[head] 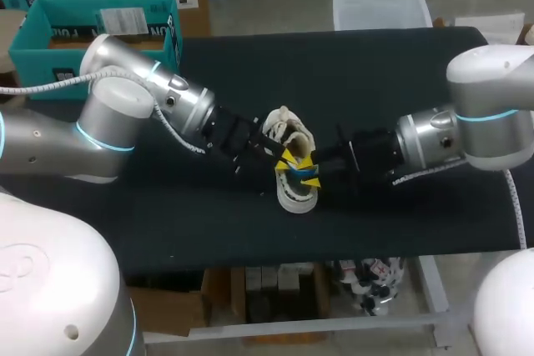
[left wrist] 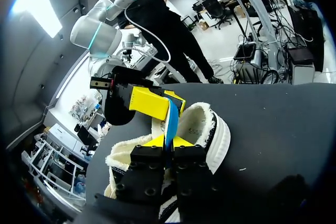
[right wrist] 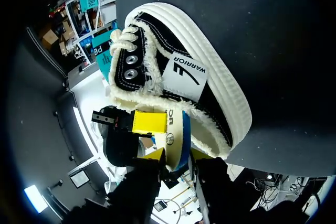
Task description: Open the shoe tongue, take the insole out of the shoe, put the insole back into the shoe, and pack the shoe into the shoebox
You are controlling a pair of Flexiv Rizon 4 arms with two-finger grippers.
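The shoe (head: 294,198) lies on the tabletop (head: 375,81). Left hand (left wrist: 169,141) is clamped on the insole (right wrist: 177,129) (partly out) and right hand is closing on it. Better that 1 hand pulls slowly, along the shoe.

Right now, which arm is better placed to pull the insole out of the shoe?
Probably the right. The left claw pinches the insole and the right claw is still closing on it, but the right one is at the shoe opening with bare table behind it; the left sits over the laces.
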